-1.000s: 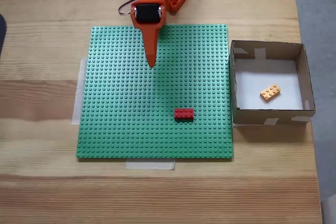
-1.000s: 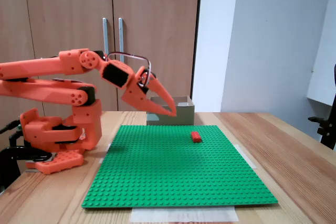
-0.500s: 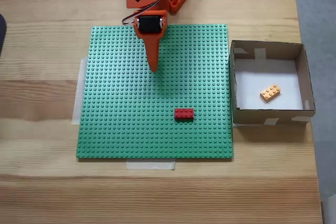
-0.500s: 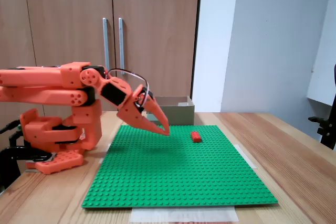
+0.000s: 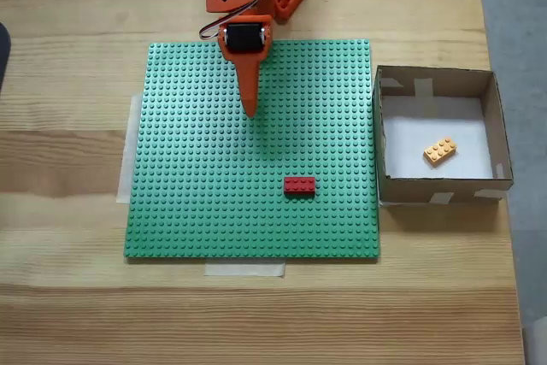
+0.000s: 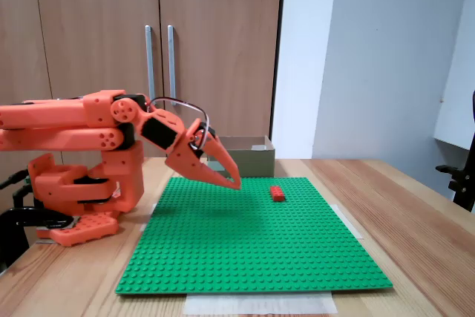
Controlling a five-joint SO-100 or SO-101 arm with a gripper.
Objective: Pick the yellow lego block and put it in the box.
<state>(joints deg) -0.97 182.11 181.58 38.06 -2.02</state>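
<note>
Wooden desk (image 5: 68, 297): yellow lego block (image 5: 439, 151) lies in the box (image 5: 436, 189) at its right edge, well apart from the empty, narrowed gripper (image 5: 249, 111).

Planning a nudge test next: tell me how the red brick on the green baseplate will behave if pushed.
The red brick looks like stiff moulded plastic, so it should not flex. Sitting on the studded green baseplate, it may be pressed on and resist sliding; whether it is cannot be told. Low and flat, it seems unlikely to roll or tip.

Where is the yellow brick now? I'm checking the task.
In a fixed view, the yellow lego block lies on the white floor of the box, right of the green baseplate.
</note>
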